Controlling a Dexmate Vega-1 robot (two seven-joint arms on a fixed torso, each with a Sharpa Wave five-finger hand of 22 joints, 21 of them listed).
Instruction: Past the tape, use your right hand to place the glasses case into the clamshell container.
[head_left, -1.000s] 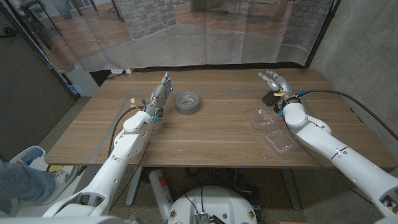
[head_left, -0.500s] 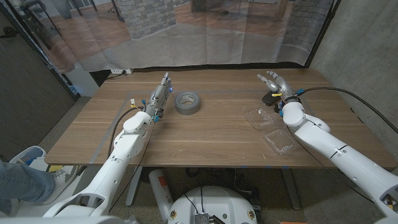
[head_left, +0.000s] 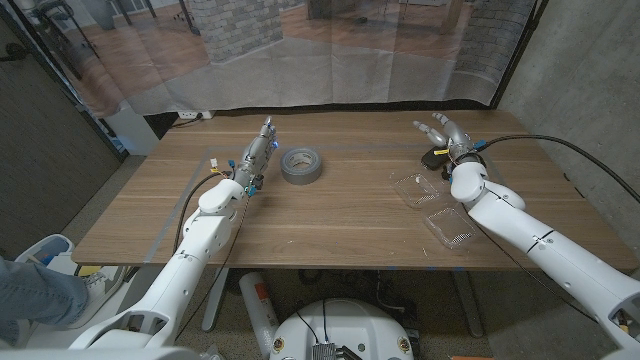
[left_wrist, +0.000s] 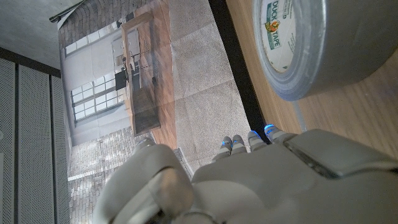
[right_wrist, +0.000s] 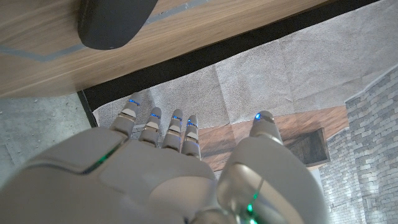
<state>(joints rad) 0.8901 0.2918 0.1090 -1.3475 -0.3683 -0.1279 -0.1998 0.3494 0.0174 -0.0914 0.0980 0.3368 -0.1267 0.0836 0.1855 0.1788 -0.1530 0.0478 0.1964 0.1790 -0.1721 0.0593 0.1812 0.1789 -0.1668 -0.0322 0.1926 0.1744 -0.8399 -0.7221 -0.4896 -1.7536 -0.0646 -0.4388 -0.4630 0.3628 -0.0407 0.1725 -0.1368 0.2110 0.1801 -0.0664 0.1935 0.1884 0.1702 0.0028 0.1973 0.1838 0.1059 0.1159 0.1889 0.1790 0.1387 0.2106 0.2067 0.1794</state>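
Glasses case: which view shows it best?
Right wrist view: the glasses case is large and close, though cropped. In the head view it's a small dark shape partly behind the right hand.

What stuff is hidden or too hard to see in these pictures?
- Glasses case: head view, partly covered by the right robot hand; right wrist view, cut by the edge.
- Clamshell container: head view, see-through, so its outline is hard to trace.
- Tape: left wrist view, cut by the edge.

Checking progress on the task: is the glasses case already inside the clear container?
No. In the head view the glasses case lies on the table beside the right robot hand, apart from the open clear container.
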